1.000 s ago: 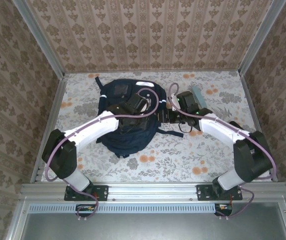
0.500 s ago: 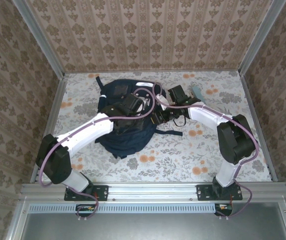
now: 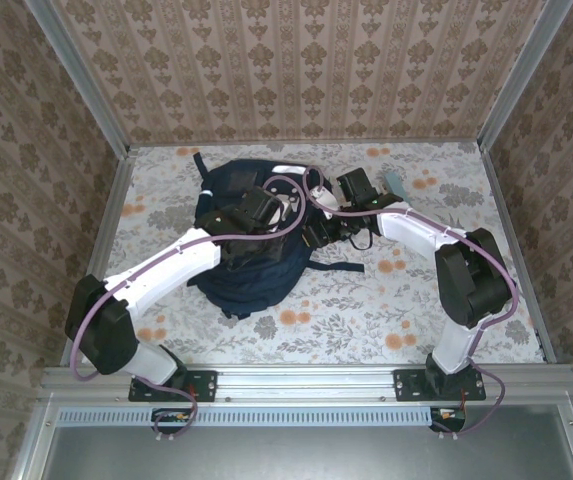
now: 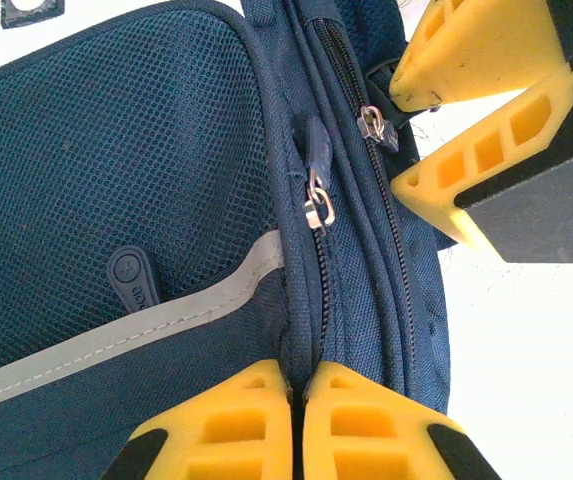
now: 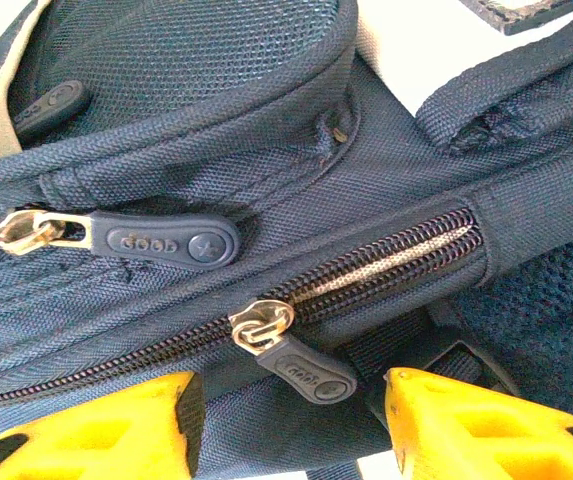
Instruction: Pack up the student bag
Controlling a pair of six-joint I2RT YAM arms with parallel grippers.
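Pinching left gripper (image 4: pixel 297 398): jaws together on a zipper seam of the student bag (image 4: pixel 116 180).
Right gripper (image 5: pixel 291 388): jaws apart, straddling a zipper pull (image 5: pixel 304 372).
Change: a second ago it hung right of the bag; now it's at the bag's right edge.
Bag's place: on the table (image 3: pixel 386 310), left of centre.

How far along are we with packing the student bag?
Early. Done: the student bag lies on the table, with one zipper open a short stretch. In hand: the left gripper is shut on the bag's fabric; the right gripper stands open astride that zipper's pull. Left: unzip fully, then pack.
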